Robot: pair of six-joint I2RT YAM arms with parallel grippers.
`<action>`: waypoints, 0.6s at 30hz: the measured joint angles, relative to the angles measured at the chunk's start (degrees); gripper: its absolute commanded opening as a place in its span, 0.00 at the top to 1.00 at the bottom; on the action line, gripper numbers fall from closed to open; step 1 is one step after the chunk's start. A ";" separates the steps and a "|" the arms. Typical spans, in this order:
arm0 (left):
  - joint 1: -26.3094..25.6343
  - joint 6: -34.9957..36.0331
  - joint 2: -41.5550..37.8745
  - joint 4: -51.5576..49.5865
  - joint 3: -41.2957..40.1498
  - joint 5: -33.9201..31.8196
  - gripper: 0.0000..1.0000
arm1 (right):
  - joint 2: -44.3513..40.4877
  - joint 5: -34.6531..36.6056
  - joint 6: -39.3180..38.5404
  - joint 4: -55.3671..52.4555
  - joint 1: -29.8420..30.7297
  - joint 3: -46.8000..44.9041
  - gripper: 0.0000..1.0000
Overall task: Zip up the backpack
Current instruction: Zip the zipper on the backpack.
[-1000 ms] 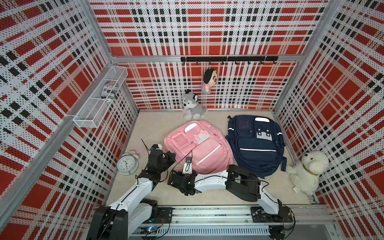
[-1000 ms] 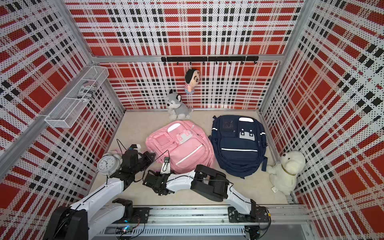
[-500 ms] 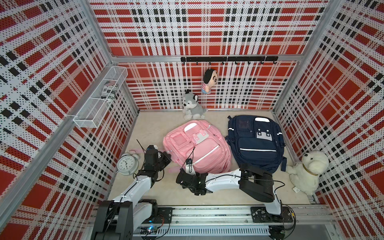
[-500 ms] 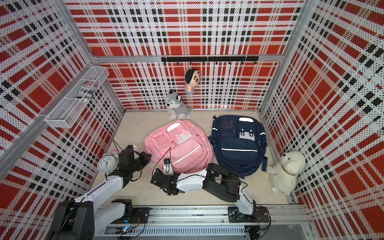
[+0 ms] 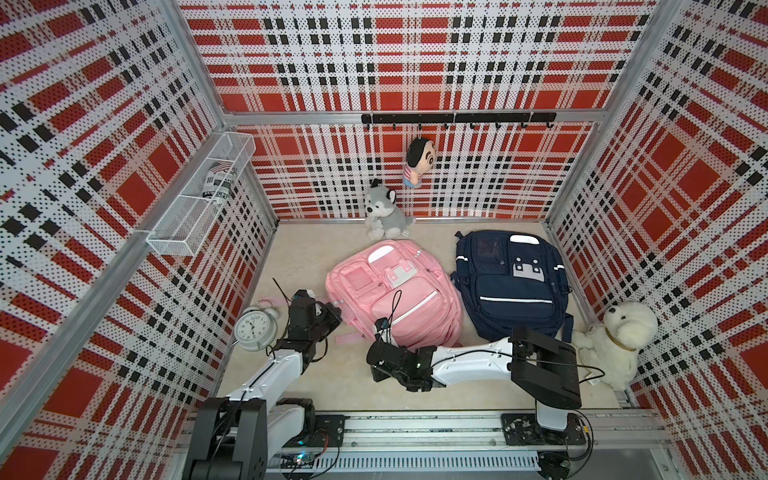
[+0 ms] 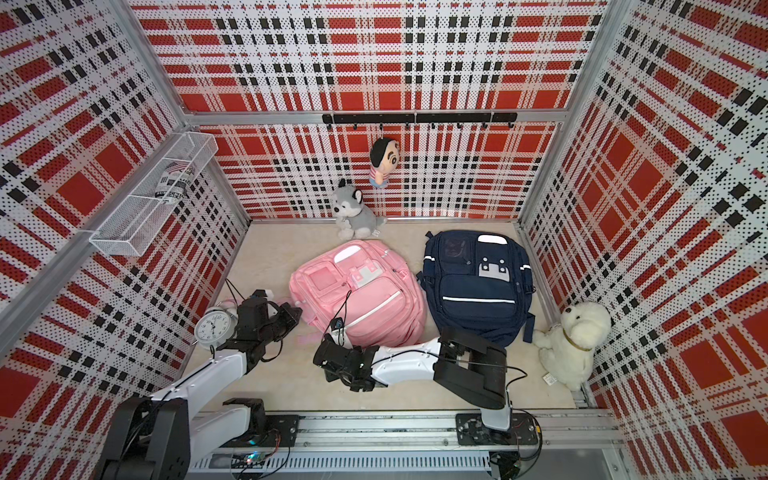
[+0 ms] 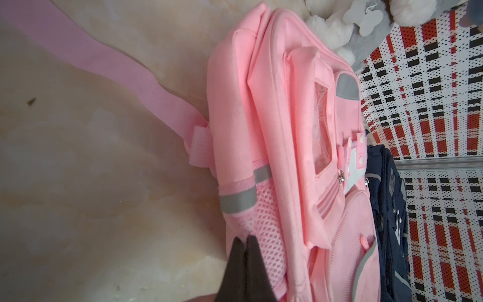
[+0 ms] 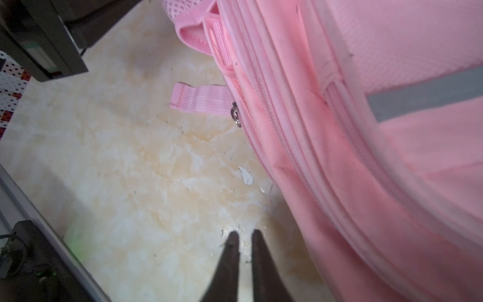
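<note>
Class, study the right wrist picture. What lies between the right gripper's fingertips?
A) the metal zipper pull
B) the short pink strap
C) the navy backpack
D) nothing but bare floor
D: the right gripper has its fingertips slightly apart over the bare floor. The zipper pull of the pink backpack lies well clear of them.

right gripper with its arm is at 6 o'clock of the pink backpack (image 5: 395, 291). navy backpack (image 5: 511, 286) is crowding its 3 o'clock side; husky plush (image 5: 384, 212) is sitting at 12 o'clock; alarm clock (image 5: 254, 330) is standing at 8 o'clock, apart from it.
</note>
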 measured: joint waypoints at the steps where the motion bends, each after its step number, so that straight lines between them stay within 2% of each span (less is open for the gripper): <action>1: -0.52 -0.42 -0.66 0.00 0.00 -0.09 1.00 | 0.46 0.85 0.79 0.15 0.17 0.46 0.44; 5: -3.08 -1.77 -3.98 -0.07 0.00 -0.72 1.00 | 5.33 3.08 4.11 0.98 1.46 5.01 0.38; 7: -3.85 -2.45 -4.74 -0.07 0.00 -0.74 1.00 | 7.37 3.87 5.14 1.27 1.66 6.75 0.38; 18: -5.60 -3.63 -5.20 -0.39 -0.02 -0.50 1.00 | 10.23 6.38 7.56 4.87 0.24 7.08 0.35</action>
